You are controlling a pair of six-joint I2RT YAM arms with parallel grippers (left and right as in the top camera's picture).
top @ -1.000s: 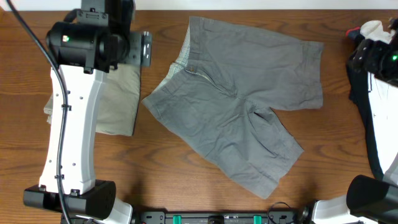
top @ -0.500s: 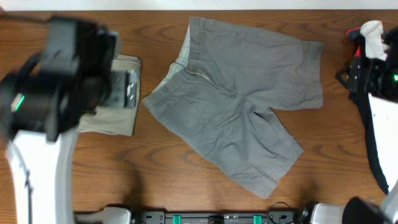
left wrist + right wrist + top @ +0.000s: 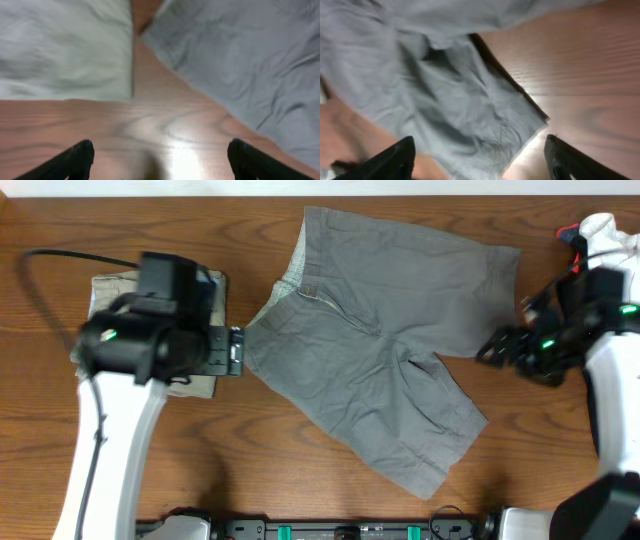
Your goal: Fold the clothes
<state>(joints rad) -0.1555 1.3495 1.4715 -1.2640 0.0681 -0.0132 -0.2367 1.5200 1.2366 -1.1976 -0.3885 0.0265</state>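
A brown wooden table seen from above. The grey shorts lie spread flat across its middle, reaching from the far edge toward the near edge. The waistband points to the left side and the two legs splay to the right and toward the near right. No fold shows in them, so the task looks barely begun and every fold is left to do.

A paler beige pair sits folded near the far left corner, partly under the left arm. A white-and-black garment lies at the far right corner.

The left gripper hangs just beside the waistband corner, jaws wide and empty. The right gripper hangs at the hem of the upper leg, jaws also wide, holding nothing.
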